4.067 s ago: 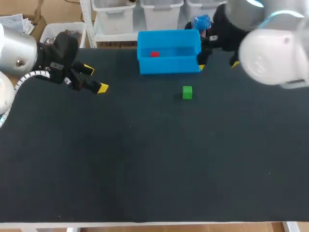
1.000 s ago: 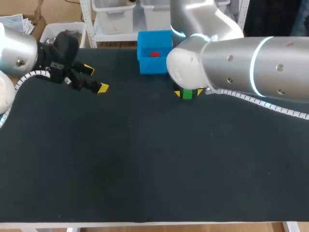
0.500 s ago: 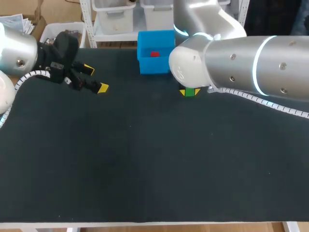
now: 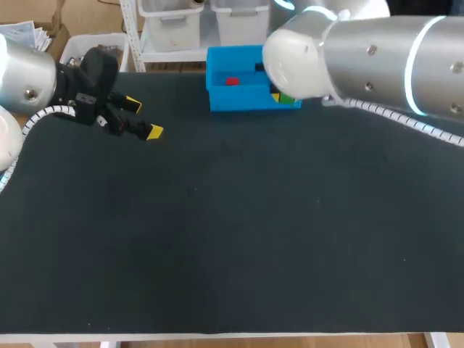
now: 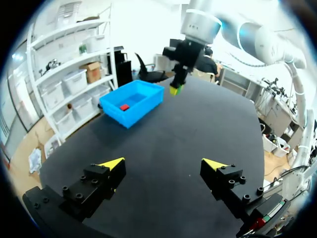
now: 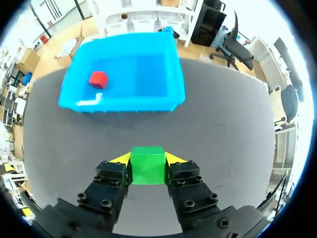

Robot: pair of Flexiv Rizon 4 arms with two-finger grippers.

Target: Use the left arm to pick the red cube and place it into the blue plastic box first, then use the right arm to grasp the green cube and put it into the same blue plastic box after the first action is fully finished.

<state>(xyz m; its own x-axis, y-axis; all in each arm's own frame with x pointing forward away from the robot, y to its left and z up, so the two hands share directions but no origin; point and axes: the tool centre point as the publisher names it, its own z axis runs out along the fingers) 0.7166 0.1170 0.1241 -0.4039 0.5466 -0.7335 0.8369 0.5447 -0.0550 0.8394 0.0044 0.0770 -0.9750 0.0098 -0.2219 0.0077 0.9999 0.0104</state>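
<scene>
One box (image 6: 124, 105), one red cube (image 6: 98, 79) inside, one green cube (image 6: 147, 165) gripped.

Right pincer (image 6: 148, 159) closed on green cube (image 6: 147, 168), lifted it toward blue box (image 6: 129, 105) (off mat).

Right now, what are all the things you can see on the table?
table: one, black, under everything.
blue plastic box: one, blue, at the table's far edge.
red cube: one, red, inside the blue plastic box.
green cube: one, green, held up off the table, just short of the box.
left claw: one, black with yellow tips, open and empty at the far left.
right claw: one, black with yellow tips, shut on the green cube.
</scene>
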